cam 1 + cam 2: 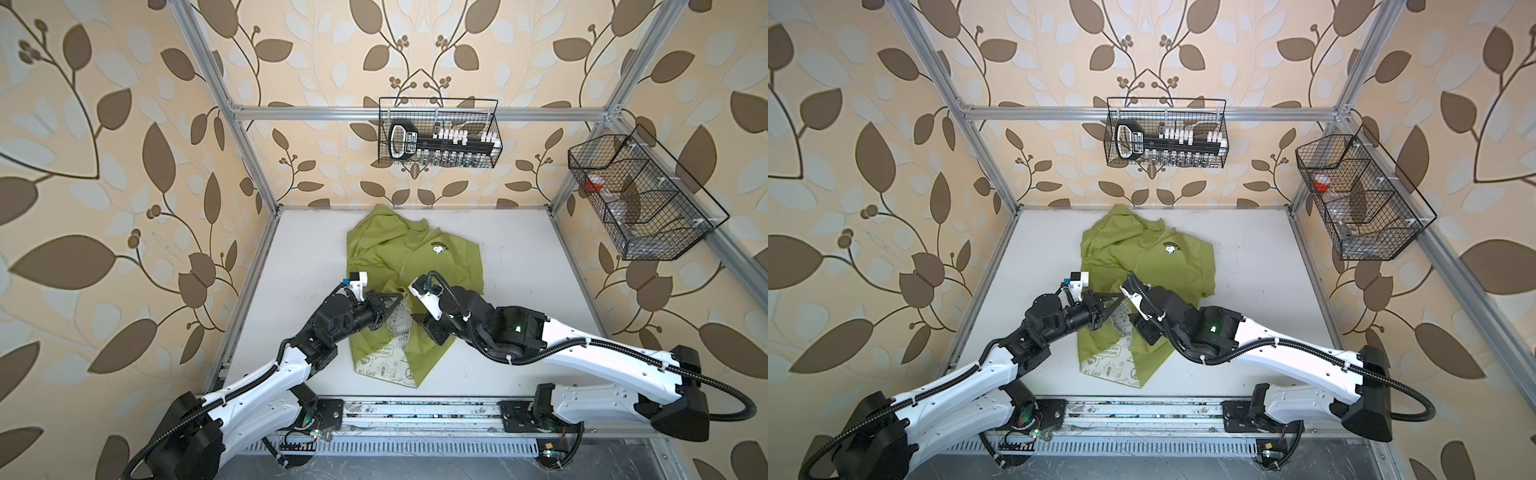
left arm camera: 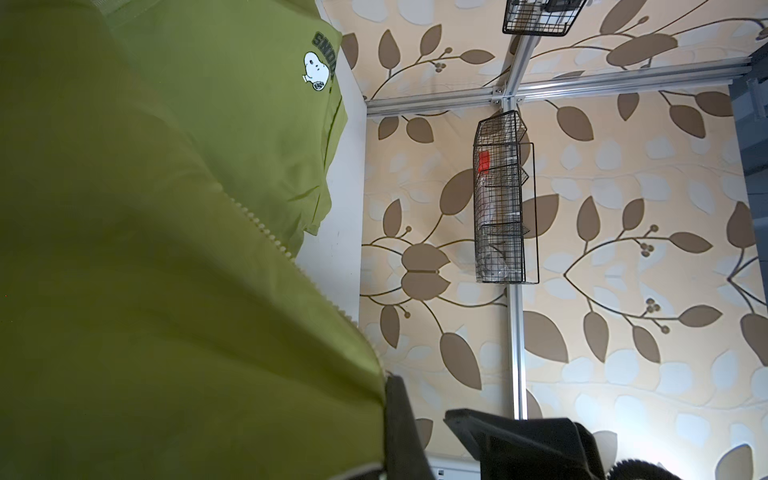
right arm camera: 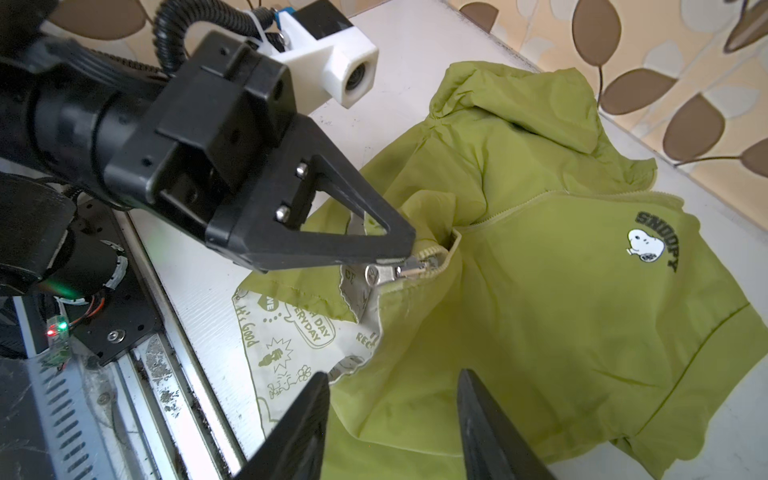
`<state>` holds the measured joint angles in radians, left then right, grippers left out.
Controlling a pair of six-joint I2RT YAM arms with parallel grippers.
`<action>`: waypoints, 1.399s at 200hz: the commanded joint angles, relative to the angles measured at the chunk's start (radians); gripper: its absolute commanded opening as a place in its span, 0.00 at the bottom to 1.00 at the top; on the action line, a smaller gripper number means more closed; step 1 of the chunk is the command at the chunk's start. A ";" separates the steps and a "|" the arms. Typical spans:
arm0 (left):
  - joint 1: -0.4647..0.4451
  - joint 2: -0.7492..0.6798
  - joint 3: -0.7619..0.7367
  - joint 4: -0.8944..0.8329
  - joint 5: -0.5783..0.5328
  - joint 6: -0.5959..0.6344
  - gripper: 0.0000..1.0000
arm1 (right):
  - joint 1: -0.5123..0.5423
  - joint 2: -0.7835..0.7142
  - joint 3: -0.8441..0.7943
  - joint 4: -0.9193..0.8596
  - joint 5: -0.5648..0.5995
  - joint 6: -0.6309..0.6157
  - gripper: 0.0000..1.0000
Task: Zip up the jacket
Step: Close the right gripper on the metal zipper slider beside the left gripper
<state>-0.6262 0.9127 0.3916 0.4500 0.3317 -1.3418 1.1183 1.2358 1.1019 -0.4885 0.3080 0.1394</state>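
The lime-green jacket [image 1: 436, 266] [image 1: 1167, 266] lies crumpled on the white table [image 1: 523, 316], hood toward the back wall and Snoopy print up. Its lower front is parted, showing the white doodle lining [image 3: 291, 332]. My left gripper [image 1: 398, 297] [image 3: 409, 246] is shut on the jacket's edge right beside the zipper slider, lifting it; the small metal pull [image 3: 380, 274] hangs just under its tips. In the left wrist view the pale zipper teeth [image 2: 270, 237] run along the raised green fabric. My right gripper [image 1: 422, 326] [image 3: 395, 399] hovers open over the lower front panel, fingers apart and holding nothing.
A wire basket [image 1: 440, 133] with tools hangs on the back wall, and a second wire basket [image 1: 640, 199] hangs on the right frame post. Aluminium posts stand at the table's back corners. The arms' base rail [image 1: 415, 409] runs along the front edge.
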 commanded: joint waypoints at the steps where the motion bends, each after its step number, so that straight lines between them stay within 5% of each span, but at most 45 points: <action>1: 0.010 0.022 0.067 -0.056 0.051 -0.002 0.00 | 0.005 0.042 0.060 -0.002 0.031 -0.066 0.51; 46: 0.010 0.071 0.107 -0.065 0.087 -0.026 0.00 | 0.004 0.062 0.069 0.010 0.055 -0.078 0.53; 76: 0.011 0.083 0.119 -0.070 0.100 -0.030 0.00 | -0.008 0.057 0.051 0.013 0.042 -0.077 0.45; 280: 0.010 0.087 0.120 -0.070 0.118 -0.042 0.00 | 0.034 0.125 0.015 0.036 0.109 -0.072 0.46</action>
<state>-0.6262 1.0035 0.4793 0.3435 0.4206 -1.3731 1.1416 1.3449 1.1351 -0.4591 0.3820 0.0849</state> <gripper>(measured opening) 0.045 0.477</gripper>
